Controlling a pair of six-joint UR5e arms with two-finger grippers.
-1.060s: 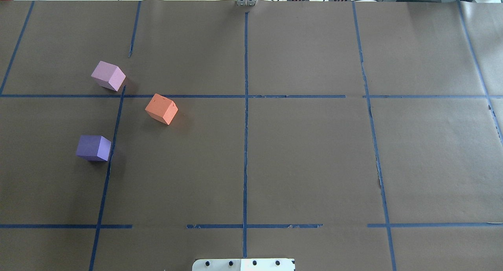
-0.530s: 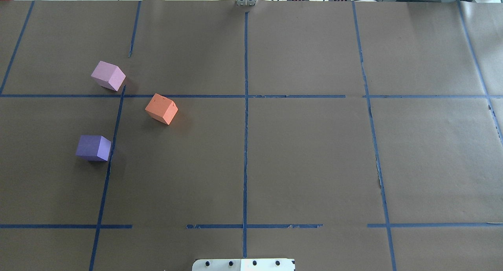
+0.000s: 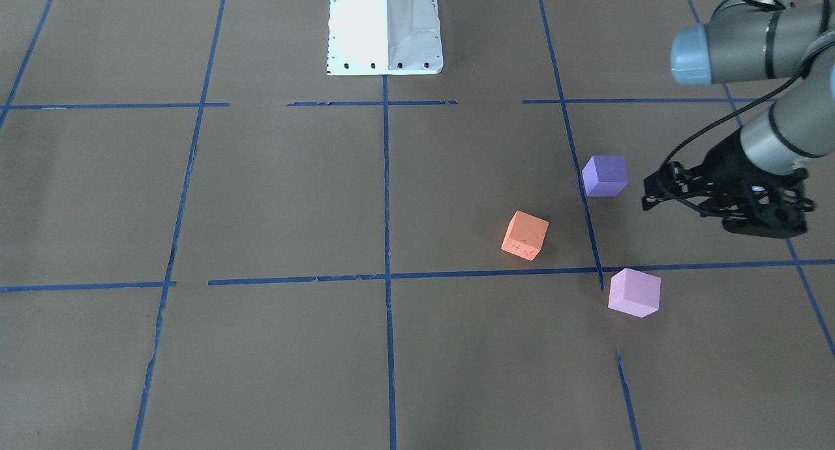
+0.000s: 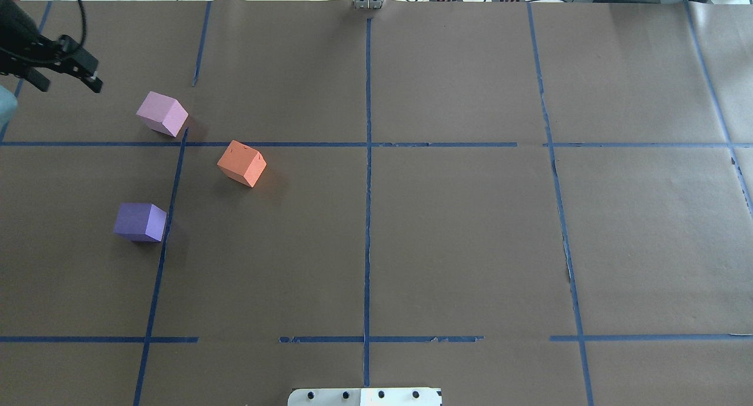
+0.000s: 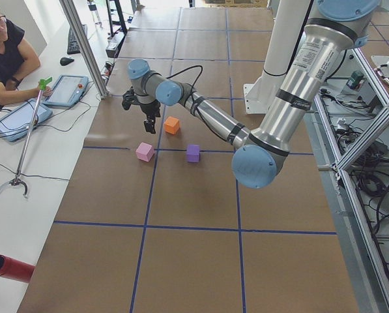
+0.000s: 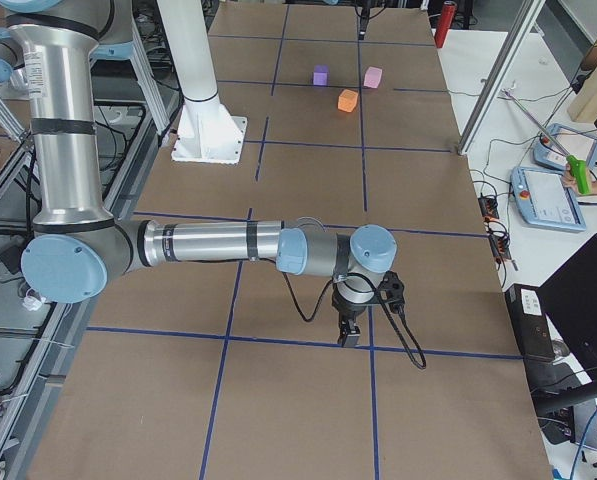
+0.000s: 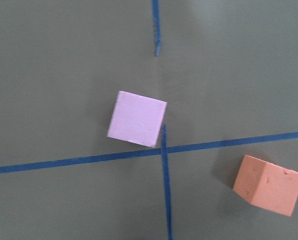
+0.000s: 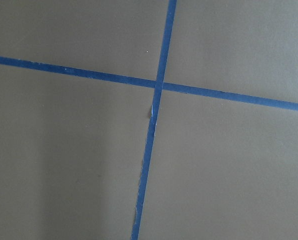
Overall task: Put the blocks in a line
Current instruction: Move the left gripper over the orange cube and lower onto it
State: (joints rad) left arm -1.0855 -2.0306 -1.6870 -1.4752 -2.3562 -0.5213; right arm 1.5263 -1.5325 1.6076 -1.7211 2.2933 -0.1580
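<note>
Orange block point(image 4: 242, 163) on bench point(image 4: 459, 235). Pink-lilac block point(image 4: 162, 113) far-left of it, violet block point(image 4: 140, 222) near-left, none touching. Left hand point(image 4: 69, 87) farther left, fingers apart, empty. Right hand point(image 6: 349, 335): fingers apart, empty.

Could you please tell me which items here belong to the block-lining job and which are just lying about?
Job: orange block, purple block, pink block.
Lying about: red tube, grabber stick, control tablet.
</note>
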